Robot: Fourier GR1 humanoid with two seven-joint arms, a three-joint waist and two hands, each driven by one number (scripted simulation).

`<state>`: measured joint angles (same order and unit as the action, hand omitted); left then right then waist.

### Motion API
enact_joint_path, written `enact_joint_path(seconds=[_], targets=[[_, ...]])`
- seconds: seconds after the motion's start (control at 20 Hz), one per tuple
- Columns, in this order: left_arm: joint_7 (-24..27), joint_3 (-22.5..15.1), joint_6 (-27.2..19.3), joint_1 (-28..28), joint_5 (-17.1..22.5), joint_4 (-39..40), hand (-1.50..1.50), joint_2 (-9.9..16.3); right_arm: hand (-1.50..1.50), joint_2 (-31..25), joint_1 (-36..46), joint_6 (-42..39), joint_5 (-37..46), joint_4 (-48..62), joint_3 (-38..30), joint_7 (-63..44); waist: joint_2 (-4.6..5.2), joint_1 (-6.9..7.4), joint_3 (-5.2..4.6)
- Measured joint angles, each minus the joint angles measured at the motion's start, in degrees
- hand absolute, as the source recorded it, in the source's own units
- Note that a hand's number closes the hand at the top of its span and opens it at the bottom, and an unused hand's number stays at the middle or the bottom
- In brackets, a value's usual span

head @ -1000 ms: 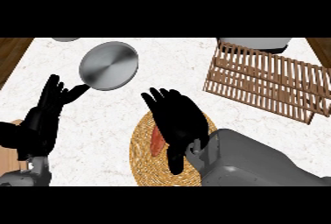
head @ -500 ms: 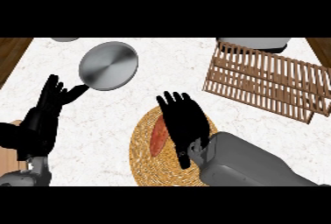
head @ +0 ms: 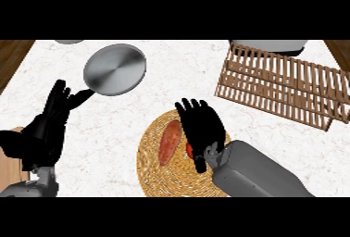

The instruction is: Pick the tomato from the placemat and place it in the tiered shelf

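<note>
Right hand [head: 201, 127] sits over the round woven placemat [head: 160, 178], fingers straight and spread, pointing toward the far edge of the counter [head: 191, 78], not curled round anything. A sweet potato [head: 170, 142] lies on the placemat just to the left of that hand, showing as a long reddish-orange shape with its long axis running near-to-far, roughly parallel to the fingers. A small red patch shows under the palm edge too; that is the tomato. Hand looks touching or nearly touching the tomato's right side, contact unclear from this steep angle. Left hand [head: 51, 122] rests open at the left edge, fingers up, well apart from the placemat, so the right hand is clearly the nearer one for the pick. The slatted wooden shelf [head: 287, 83] lies up and to the right of the placemat, on the right arm's side, apart from it. Judgement: pick not yet made; the hand needs to close round the tomato by its palm, then carry right and away to the shelf. A metal pan [head: 115, 69] sits far left, clear of that route.
</note>
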<state>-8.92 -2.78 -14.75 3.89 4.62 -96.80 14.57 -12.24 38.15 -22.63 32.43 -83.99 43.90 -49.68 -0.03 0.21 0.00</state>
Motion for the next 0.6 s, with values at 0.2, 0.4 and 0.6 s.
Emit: enact_joint_path(seconds=[0.2, 0.4, 0.6], targets=[[1.11, 1.60, 1.74, -0.81, 0.35, 0.39, 0.00, -0.27, -1.50, 1.13, -1.92, -1.94, 3.31, 0.86, -2.60, 2.42, 0.01, -0.02, 0.00], [1.16, 2.44, 2.57, -1.45, -0.12, -0.19, 0.00, -0.79, -1.50, 2.27, -4.98, -1.28, 7.24, 1.36, -3.90, 5.92, 0.02, -0.02, 0.01], [0.32, 3.47, 3.24, -0.03, -0.56, 0.60, 0.00, -1.14, -1.50, 3.40, -7.38, 0.13, 11.26, 3.02, -4.71, 10.23, 0.02, -0.06, 0.01]])
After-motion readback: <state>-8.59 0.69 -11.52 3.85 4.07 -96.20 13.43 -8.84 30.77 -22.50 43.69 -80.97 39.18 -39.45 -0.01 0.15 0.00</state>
